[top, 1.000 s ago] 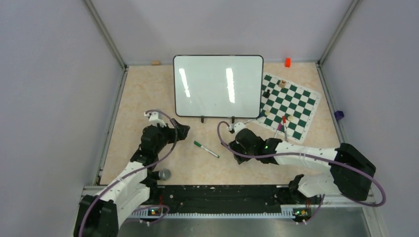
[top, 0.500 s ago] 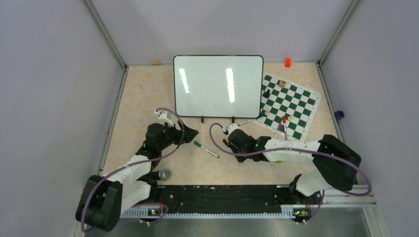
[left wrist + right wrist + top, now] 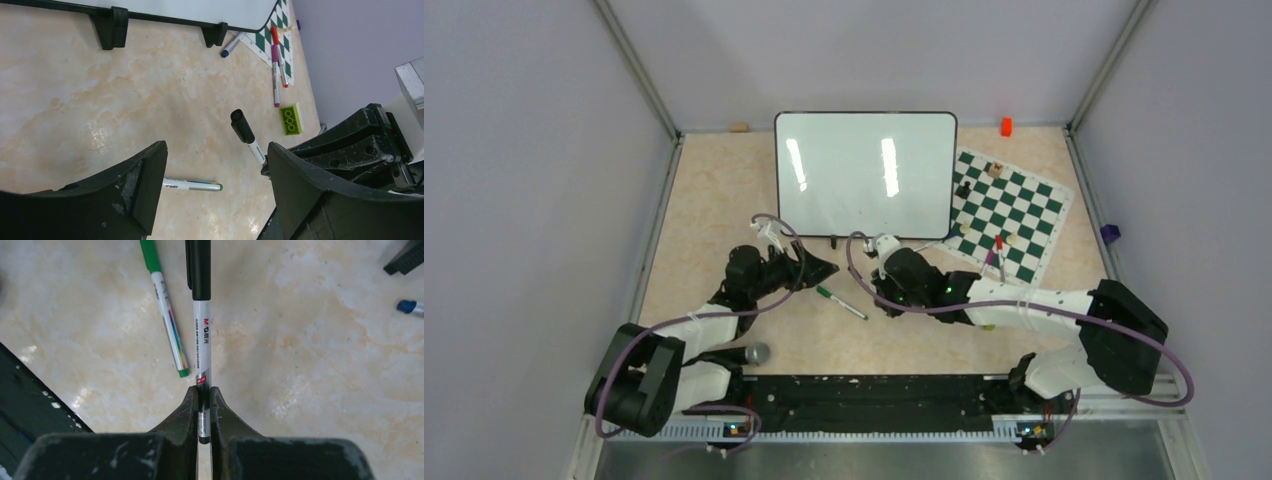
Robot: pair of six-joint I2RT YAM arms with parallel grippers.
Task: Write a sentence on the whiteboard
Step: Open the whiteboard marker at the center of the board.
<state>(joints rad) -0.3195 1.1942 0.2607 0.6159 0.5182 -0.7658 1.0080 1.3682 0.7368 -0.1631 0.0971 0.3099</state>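
We note the left end effector (image 3: 215, 152) held low, released; the right end effector (image 3: 202, 396), likewise low, grasps a black-capped marker (image 3: 201, 330).

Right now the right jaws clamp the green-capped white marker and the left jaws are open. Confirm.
Wrong marker. The right wrist view shows the right jaws clamped on the black-capped white marker; the green-capped marker lies loose on the beige table. Left jaws are open.
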